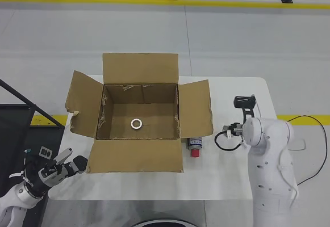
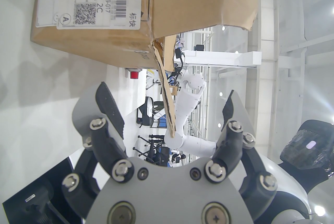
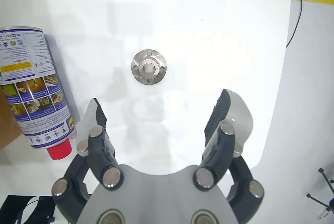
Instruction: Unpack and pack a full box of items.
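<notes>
Ops: Status on the box (image 1: 140, 68)? What's inside?
Eng: One small ring (image 1: 136, 123), flat on the box floor, slightly left of centre. Tape roll or bearing ring, too small to tell. All flaps are folded out.
Ops: Outside?
Eng: Spray can (image 1: 194, 144) lying on the bench (image 1: 153, 181), just beside the box's lower-right corner and below the right flap in the top frame. Long axis runs up-down there, red cap toward the lower edge. Metal flange (image 3: 148, 70) lies flat on the bench, apart from the can.
Ops: Hands?
Eng: Right hand (image 3: 159, 97) is spread wide and empty, above the bench. The flange is just ahead of the fingertips, roughly on the centreline between them. Left hand (image 2: 167, 89) is also wide and empty, off the bench's lower-left corner in the top frame, facing the labelled box side.
Ops: Which arm for the ring?
Eng: My read is that unpacking is nearly done and the ring is last. The left arm is closer. Left has to go over the near-left flaps; right has to cross the right flap and the can. If packing starts instead, right is the pick. The flange is round, so there's no axis to align, and it sits straight ahead of the open fingers. The rim is thin and flat on the bench, so I'd grip the raised hub.
</notes>
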`<control>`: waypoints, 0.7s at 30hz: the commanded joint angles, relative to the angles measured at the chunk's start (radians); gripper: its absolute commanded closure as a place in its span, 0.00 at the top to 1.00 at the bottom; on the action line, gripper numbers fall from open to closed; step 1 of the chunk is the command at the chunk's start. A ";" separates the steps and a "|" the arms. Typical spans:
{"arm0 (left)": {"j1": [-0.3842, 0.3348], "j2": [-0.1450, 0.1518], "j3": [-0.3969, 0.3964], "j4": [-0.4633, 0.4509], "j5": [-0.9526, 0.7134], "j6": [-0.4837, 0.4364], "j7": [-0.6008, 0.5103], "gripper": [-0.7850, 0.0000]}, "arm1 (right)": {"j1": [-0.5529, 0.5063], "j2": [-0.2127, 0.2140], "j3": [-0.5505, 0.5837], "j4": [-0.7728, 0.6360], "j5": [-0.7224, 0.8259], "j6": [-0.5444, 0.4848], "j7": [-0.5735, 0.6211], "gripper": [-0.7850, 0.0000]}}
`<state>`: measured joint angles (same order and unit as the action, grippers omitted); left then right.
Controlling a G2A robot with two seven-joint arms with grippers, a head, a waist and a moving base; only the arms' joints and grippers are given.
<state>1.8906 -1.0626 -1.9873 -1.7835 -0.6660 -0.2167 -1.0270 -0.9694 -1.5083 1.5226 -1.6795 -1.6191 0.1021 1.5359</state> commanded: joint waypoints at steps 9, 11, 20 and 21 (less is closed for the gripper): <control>0.000 0.000 0.000 0.000 0.000 0.000 0.000 1.00 | 0.044 -0.003 0.016 0.126 0.017 0.120 0.000 0.46; 0.000 0.000 0.000 0.000 0.000 0.000 0.000 1.00 | 0.056 -0.004 0.014 0.150 0.028 0.141 0.000 0.47; 0.000 0.000 0.000 0.000 0.000 0.000 0.000 1.00 | 0.113 -0.007 0.004 0.267 0.041 0.187 -0.036 0.47; 0.000 0.000 0.000 0.000 0.000 0.000 0.000 1.00 | 0.120 -0.007 0.006 0.281 0.052 0.191 -0.044 0.47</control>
<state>1.8906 -1.0626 -1.9873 -1.7835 -0.6660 -0.2167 -1.0270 -0.8567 -1.5153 1.5263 -1.4142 -1.5769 0.2882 1.4993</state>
